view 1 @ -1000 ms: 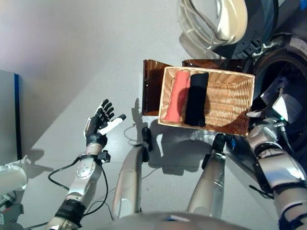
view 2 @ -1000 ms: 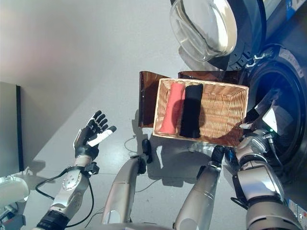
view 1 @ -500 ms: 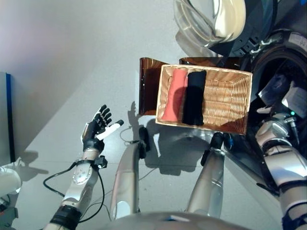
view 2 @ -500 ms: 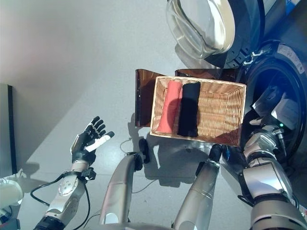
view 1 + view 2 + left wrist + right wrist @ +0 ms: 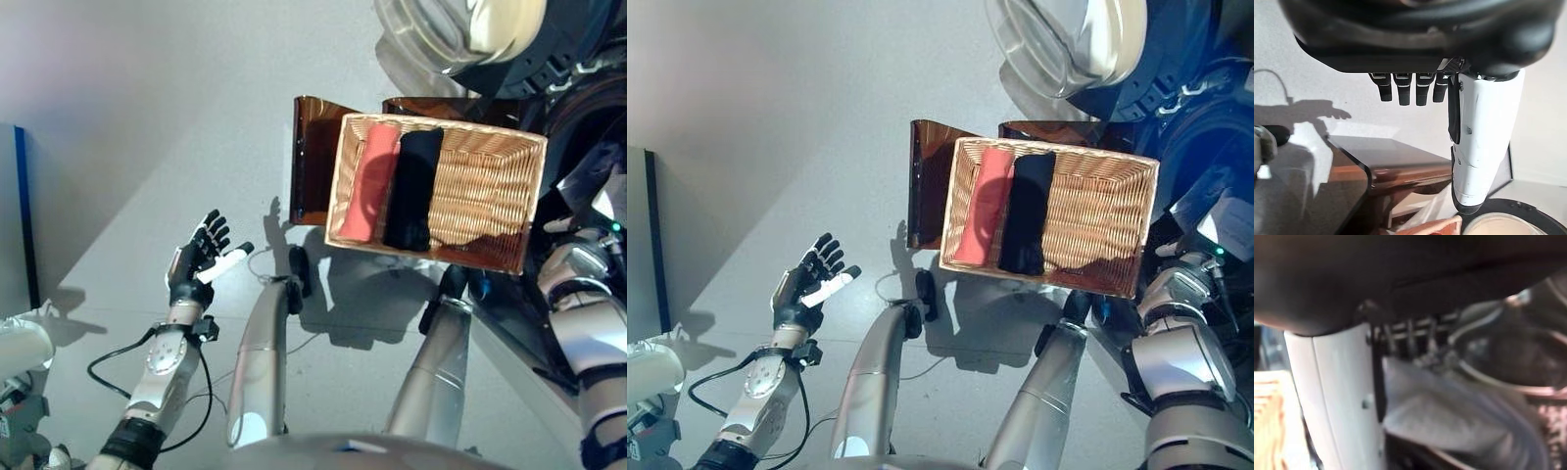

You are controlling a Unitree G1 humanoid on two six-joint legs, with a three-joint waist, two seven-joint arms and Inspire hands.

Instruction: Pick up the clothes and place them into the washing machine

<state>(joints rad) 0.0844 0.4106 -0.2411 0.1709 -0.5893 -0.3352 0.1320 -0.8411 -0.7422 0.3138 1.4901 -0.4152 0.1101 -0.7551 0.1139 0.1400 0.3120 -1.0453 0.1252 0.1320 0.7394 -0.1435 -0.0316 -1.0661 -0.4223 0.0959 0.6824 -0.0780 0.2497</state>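
A shallow wicker basket rests on a low dark brown box beside the washing machine. In the basket lie a rolled pink cloth and a rolled black cloth, side by side at its left end. My right hand is at the basket's right end, at the mouth of the drum, and is open around a grey cloth. The cloth shows past the white thumb in the right wrist view. My left hand is open and empty over the floor, far left of the basket.
The machine's round glass door stands open above the basket. A grey panel with a blue edge stands at the far left, and a white object lies at the lower left. Bare grey floor spreads left of the box.
The camera has shifted. My right hand with the grey cloth has moved away from the basket's corner, farther toward the drum. The left hand has stayed open and idle.
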